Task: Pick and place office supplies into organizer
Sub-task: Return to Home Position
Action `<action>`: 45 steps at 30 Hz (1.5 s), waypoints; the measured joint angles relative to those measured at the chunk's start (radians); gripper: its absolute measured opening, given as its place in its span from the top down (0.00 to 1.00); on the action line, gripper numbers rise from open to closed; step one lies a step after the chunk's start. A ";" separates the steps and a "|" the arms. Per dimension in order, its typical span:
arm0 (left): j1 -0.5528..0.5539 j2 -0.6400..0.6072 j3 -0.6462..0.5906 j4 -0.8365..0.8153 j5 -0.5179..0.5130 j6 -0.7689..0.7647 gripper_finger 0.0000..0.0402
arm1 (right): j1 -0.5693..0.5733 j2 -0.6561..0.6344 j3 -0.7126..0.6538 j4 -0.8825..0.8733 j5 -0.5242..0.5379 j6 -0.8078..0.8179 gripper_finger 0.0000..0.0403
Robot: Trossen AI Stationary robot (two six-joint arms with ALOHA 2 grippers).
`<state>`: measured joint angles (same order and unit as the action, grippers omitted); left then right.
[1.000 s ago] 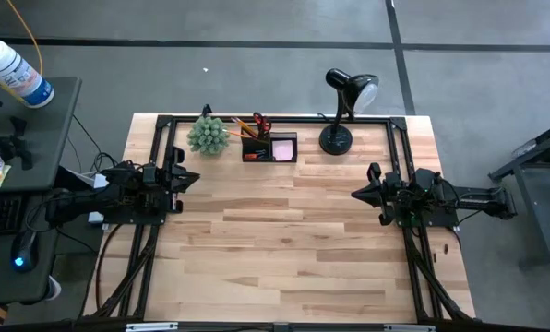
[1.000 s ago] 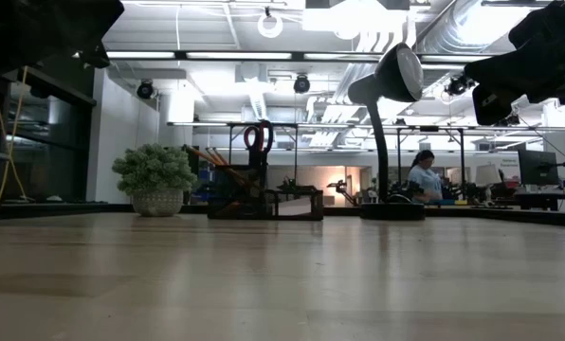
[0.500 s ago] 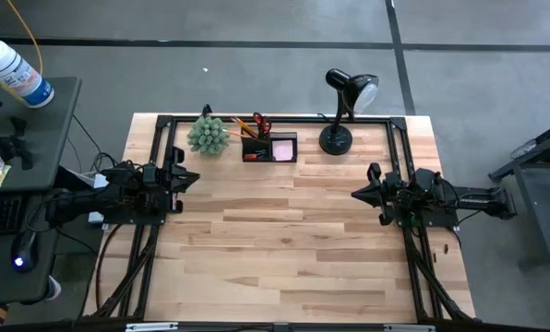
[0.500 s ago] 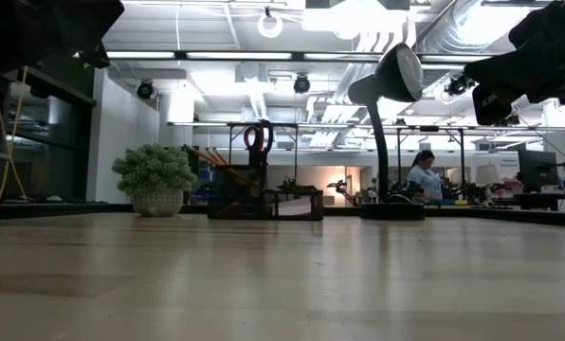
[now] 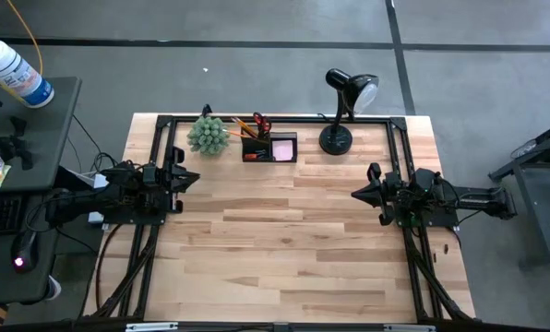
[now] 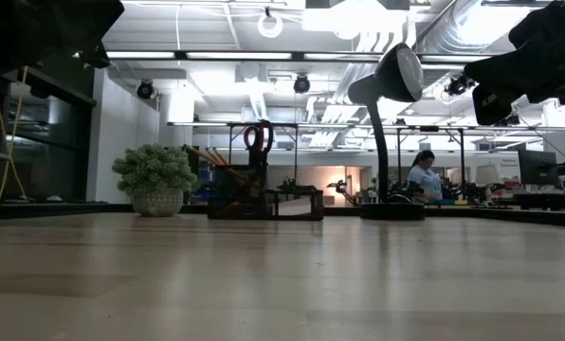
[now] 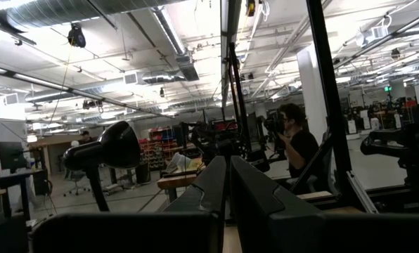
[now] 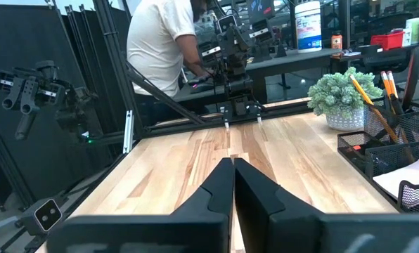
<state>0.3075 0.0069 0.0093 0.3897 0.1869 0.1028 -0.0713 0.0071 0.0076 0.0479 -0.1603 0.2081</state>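
The black mesh organizer point(image 5: 269, 148) stands at the middle of the table's far edge. Red-handled scissors point(image 5: 260, 123) and orange pencils point(image 5: 245, 125) stick up out of its taller compartment. A pink sticky-note pad point(image 5: 283, 148) lies in its lower one. The right wrist view shows the organizer point(image 8: 378, 151) with the pencils point(image 8: 368, 91) leaning in it. My left gripper point(image 5: 194, 178) hovers shut at the table's left side, fingers pointing toward the right side. My right gripper point(image 5: 356, 194) hovers shut at the right side, pointing toward the left side. Neither is near the organizer.
A green spiky plant point(image 5: 208, 136) in a pot stands left of the organizer. A black desk lamp point(image 5: 340, 111) stands right of it. The wooden tabletop point(image 5: 284, 240) lies between the arms. People point(image 8: 160, 42) are in the room beyond the table.
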 joint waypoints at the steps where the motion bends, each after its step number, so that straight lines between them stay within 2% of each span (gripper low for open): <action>1: 0.000 0.000 0.000 0.000 0.000 0.000 0.97 | 0.000 0.000 0.000 0.000 0.000 0.000 0.98; 45: 0.000 0.000 0.000 0.000 0.000 0.000 0.97 | 0.000 0.000 0.000 0.000 0.000 0.000 0.99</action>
<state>0.3075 0.0069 0.0093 0.3897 0.1869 0.1028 -0.0712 0.0074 0.0078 0.0479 -0.1604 0.2081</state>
